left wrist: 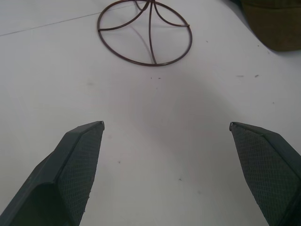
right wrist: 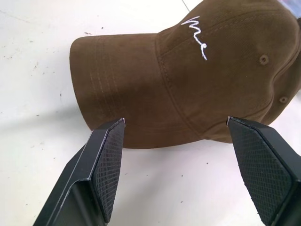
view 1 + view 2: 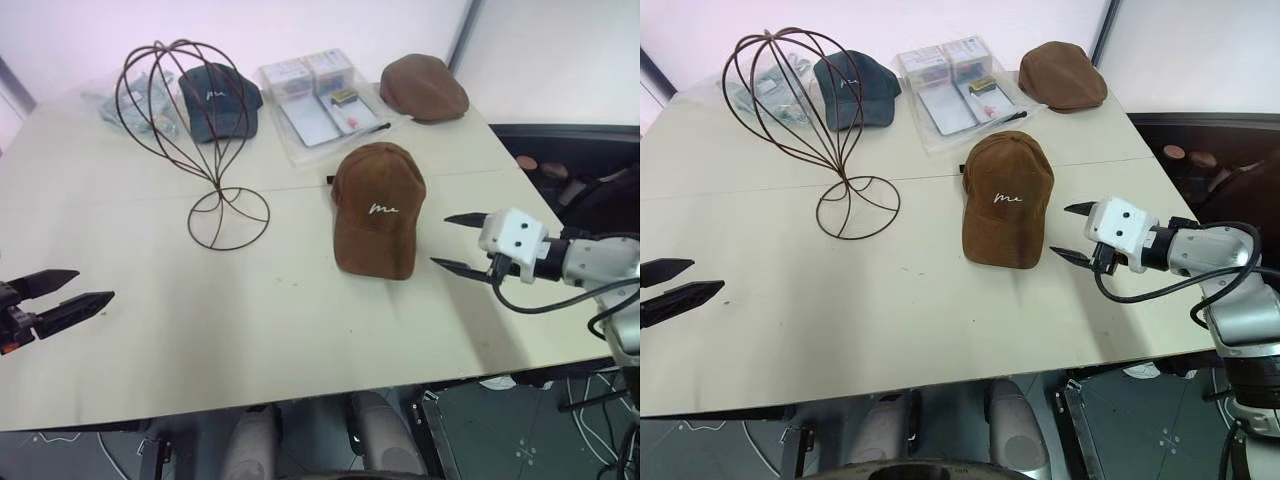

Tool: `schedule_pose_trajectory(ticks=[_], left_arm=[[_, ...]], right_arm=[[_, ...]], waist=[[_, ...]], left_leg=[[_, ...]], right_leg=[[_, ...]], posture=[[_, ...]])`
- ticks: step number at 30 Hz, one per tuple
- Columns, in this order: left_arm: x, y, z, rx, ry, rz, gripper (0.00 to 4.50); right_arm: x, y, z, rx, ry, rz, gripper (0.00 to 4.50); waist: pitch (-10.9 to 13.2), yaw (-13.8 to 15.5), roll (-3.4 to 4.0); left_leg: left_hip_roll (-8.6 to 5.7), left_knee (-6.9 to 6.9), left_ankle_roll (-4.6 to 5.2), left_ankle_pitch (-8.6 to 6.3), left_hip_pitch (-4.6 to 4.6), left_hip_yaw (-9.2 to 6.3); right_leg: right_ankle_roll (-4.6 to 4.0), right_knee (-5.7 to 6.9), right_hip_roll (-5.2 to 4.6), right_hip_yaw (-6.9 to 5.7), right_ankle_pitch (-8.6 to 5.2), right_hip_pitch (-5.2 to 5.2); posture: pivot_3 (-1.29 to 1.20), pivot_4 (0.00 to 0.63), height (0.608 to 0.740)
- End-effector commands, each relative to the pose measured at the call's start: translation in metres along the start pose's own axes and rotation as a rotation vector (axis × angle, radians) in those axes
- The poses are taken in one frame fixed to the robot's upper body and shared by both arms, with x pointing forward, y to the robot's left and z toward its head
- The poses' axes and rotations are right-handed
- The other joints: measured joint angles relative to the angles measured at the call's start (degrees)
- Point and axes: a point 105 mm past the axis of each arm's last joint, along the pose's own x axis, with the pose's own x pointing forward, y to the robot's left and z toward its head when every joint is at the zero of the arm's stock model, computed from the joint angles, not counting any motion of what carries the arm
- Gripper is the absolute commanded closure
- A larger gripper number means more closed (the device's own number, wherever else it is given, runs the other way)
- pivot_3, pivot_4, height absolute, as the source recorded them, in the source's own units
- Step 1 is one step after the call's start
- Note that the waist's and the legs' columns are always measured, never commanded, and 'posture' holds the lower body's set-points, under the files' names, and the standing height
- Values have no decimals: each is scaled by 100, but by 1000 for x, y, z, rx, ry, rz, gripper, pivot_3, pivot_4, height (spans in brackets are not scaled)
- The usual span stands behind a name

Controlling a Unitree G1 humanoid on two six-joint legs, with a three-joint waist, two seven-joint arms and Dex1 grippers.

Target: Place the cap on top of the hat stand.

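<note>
Cap [image 3: 378, 208] of brown suede lies mid-table [image 3: 300, 330], brim toward the near edge, right of the wire hat stand [image 3: 196, 140]. Right end effector [image 3: 458, 242] sits spread just right of it; left end effector [image 3: 75, 289] spread, empty, near left.

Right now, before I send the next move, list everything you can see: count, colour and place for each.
cap: 1, brown with white script, on the table right of centre, brim toward the near edge
hat stand: 1, dark brown wire, upright on the table left of the cap, nothing on it
blue cap: 1, dark blue with white script, behind the stand
flat cap: 1, plain brown, far right corner
clear packet: 1, holding small boxes and cards, between the blue cap and flat cap
plastic bag: 1, clear, far left behind the stand
table: 1, off-white
left gripper: 1, black fingers, open, over the near left edge
right gripper: 1, black fingers, open, just right of the cap, apart from it
</note>
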Motion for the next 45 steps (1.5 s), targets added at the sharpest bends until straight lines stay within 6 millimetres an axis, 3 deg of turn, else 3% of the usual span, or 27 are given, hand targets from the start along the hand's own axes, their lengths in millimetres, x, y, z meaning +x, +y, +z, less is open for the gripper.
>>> schedule_pose_trajectory(ticks=[1, 11, 33, 41, 45], left_arm=[[-2, -3, 14, 53, -26, -4, 27], [3, -6, 26, 44, -61, -51, 27], [9, -12, 31, 52, -59, -133, 27], [22, -29, 57, 182, -48, -265, 27], [27, -41, 69, 235, -50, -334, 27]], right_arm=[[-6, -4, 7, -40, -7, -15, 951], [-8, -4, 6, -38, 2, -35, 951], [-10, -11, -3, -116, 63, -106, 951], [-16, 1, -4, -330, 40, -154, 951], [-14, 23, -16, -464, 49, -169, 951]], waist=[[0, 0, 1], [0, -1, 1], [0, 0, 0], [-1, 30, -2], [-2, 12, -3]], left_leg=[[0, -1, 0, 0, 0, 0], [0, -1, 0, 0, 1, 1], [0, 1, 0, 0, 1, 0], [-1, 5, 0, 0, 1, 0], [-1, 1, 0, 0, 2, 1]], right_leg=[[0, 0, 0, 0, 0, 0], [0, 2, 1, 0, 0, 0], [0, 4, 3, 0, 0, 2], [0, 4, 2, 0, 0, 5], [0, 4, 2, 0, 0, 6]], posture=[[0, 150, 740], [0, 150, 740], [0, 150, 740], [0, 150, 740], [0, 150, 740]])
